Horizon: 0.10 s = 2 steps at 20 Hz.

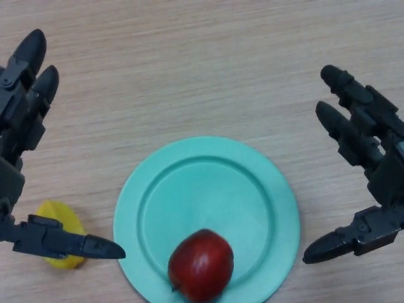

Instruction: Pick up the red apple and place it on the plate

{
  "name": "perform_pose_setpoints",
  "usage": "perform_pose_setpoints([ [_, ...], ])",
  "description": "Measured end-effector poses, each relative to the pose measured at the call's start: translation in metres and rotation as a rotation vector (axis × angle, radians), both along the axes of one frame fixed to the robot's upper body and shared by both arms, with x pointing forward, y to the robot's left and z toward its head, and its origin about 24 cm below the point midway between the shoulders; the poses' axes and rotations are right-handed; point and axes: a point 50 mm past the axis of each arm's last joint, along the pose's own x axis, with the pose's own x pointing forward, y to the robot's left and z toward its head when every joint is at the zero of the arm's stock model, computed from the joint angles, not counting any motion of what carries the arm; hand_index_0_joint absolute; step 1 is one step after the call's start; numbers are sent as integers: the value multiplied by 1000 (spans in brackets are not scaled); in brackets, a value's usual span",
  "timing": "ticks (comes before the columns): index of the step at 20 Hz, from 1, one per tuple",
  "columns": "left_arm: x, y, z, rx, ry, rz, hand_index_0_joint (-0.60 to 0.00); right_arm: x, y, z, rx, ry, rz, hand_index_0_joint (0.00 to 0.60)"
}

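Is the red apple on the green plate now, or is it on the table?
On the plate: the round red apple rests inside the near rim of the round green plate, and no hand touches it.

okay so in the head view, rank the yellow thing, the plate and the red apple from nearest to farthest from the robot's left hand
From the left hand:
1. Yellow object: on the table at lower left, partly under the hand's thumb.
2. Plate: centre of the table, its left rim just beyond the thumb tip.
3. Red apple: on the plate's near part, right of that rim.
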Motion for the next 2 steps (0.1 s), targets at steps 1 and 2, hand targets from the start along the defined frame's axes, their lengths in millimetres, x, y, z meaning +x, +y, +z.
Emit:
perform_pose_setpoints([
  [1, 0, 0, 0, -1, 1, 0, 0, 0, 0, -1, 0, 4, -1, 0],
  [2, 2, 1, -1, -3, 5, 1, 0, -1, 0, -1, 0, 6, -2, 0],
])
